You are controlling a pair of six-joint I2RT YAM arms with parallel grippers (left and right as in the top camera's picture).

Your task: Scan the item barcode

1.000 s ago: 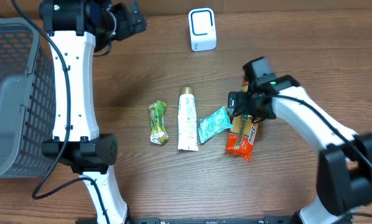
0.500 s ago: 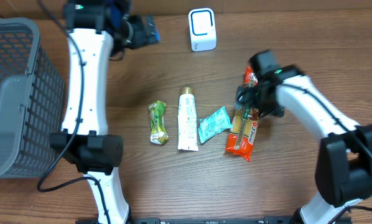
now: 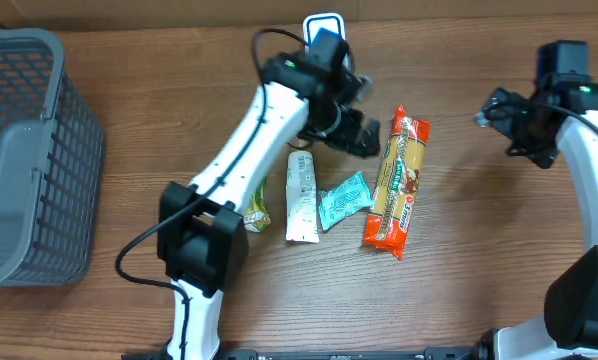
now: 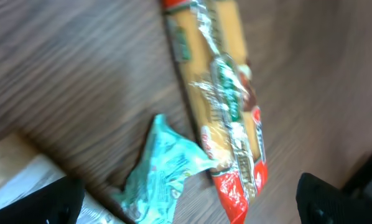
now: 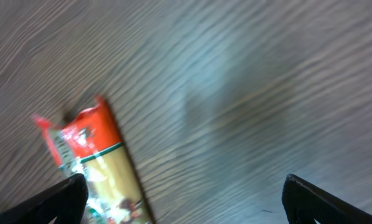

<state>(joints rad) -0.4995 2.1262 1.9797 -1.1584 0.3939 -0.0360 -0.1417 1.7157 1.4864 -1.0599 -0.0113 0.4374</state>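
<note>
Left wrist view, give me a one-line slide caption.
Open left gripper above a long red-ended packet and a crumpled teal wrapper on the wooden table.

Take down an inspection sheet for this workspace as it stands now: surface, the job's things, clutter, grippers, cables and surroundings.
Surface: wooden table, no spills seen.
Job's things: long orange packet, teal sachet, white tube and green packet lie side by side mid-table. The white scanner stands at the far edge, partly hidden by the left arm.
Clutter: nothing seen.
Grippers: left gripper is open and empty, beside the orange packet's far end. Right gripper is open and empty, well to the right of that packet.
Cables: a black cable loops off the left arm, clear of the items.
Surroundings: grey basket at the table's left edge.
</note>
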